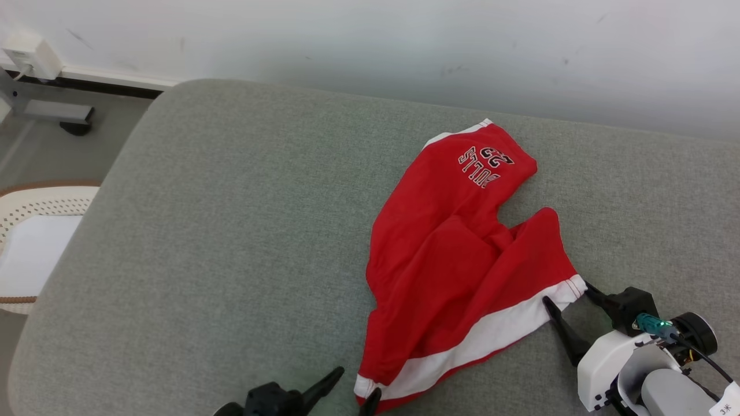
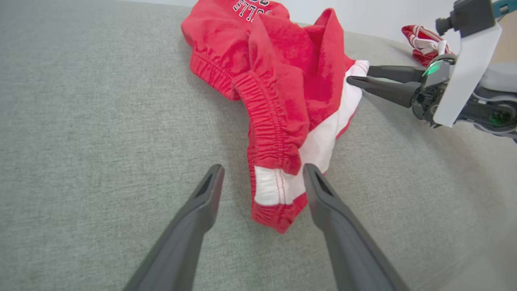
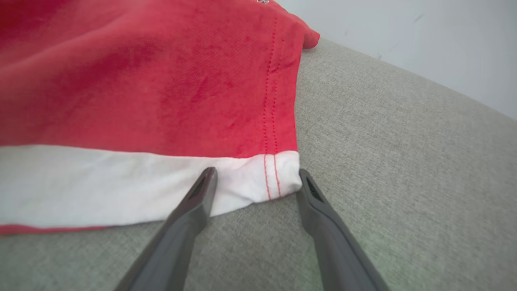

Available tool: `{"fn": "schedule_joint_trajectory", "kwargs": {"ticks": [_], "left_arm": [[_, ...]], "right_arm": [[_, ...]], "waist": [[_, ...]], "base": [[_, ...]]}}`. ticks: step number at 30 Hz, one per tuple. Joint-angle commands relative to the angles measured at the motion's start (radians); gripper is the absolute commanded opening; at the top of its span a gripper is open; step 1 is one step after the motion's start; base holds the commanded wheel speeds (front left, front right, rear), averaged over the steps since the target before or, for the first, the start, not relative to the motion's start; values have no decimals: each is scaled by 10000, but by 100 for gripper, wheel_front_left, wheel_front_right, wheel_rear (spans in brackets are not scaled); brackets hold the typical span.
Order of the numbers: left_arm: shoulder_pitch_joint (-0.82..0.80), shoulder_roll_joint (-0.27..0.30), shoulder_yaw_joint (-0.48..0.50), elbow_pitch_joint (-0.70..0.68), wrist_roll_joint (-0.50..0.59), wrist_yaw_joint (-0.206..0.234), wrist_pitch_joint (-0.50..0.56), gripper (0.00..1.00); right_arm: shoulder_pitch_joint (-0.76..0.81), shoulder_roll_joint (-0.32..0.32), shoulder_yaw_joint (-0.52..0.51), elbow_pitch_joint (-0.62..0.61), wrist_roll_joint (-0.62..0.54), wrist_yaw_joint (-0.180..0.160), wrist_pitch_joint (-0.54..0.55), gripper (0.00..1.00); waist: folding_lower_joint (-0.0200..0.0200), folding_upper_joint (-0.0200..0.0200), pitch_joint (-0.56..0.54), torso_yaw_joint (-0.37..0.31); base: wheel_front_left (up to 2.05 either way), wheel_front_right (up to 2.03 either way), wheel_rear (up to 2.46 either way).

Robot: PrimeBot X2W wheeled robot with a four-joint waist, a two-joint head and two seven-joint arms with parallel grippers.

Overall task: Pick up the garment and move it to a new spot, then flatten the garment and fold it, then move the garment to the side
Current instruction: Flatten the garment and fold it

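Grey fabric surface [image 1: 231, 231] before a white wall. Left gripper [image 1: 358, 382], jaws released and spread wide, straddles the hem corner at 6 o'clock of the garment [image 1: 451, 248]. Right gripper [image 1: 566, 292], jaws likewise spread, brackets the white hem corner at 4 o'clock. The garment, red shorts with a white hem band [image 1: 491, 335], lies rumpled at 3 o'clock of the surface's centre. White basket [image 1: 34, 208] at 9 o'clock, off the surface.
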Motion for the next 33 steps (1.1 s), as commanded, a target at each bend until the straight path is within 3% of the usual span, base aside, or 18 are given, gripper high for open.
{"fn": "schedule_joint_trajectory", "kwargs": {"ticks": [1,7,9,16,18,19,20,21,22,23,24,33], "left_arm": [[98,117,-29,-56,-160,-18,67,100],[-202,236,-379,195,-762,-16,154,100],[-515,397,-539,560,-436,-15,261,100],[-1013,255,-971,1296,-876,-17,81,100],[-1108,241,-1120,1429,-986,-19,5,87],[-1158,238,-1201,1509,-1042,-18,-27,73],[-1213,257,-1296,1579,-1068,-18,-53,62],[-1261,245,-1382,1632,-1146,-18,-96,47],[-1305,231,-1437,1705,-1212,-18,-142,36],[-1353,225,-1550,1756,-1254,-20,-135,15],[-1385,179,-1611,1783,-1354,-18,-206,0],[-1446,372,-1376,1398,-2561,-19,-692,0]], "right_arm": [[-92,-40,63,93,79,-25,-15,100],[-225,-57,286,241,236,-27,-159,100],[-277,-37,390,282,293,-27,-153,100],[-429,1,820,385,516,-25,-156,100],[-483,22,1019,419,597,-25,-69,100],[-509,34,1153,424,647,-25,-24,100],[-516,47,1267,433,703,-25,-5,96],[-533,50,1373,431,768,-25,-3,38],[-542,40,1462,441,887,-25,1,0],[-543,42,1555,448,1027,-25,26,0],[-558,16,1608,448,1160,-27,19,0],[-179,-375,1500,-221,2542,-27,-749,0]], "waist": [[-1,0,-12,-16],[-1,0,41,-62],[-1,0,43,-82],[-1,0,-11,-221],[-1,0,-31,-243],[-1,0,-42,-252],[-1,0,-71,-258],[-1,0,-88,-262],[-1,0,-110,-263],[-1,0,-134,-269],[-1,0,-163,-281],[-1,0,-659,-718]], "base": [[0,0,0],[0,0,0],[0,0,0],[0,0,0],[0,0,0],[0,0,0],[0,0,0],[0,0,0],[0,0,0],[0,0,0],[0,0,0],[0,0,0]]}}
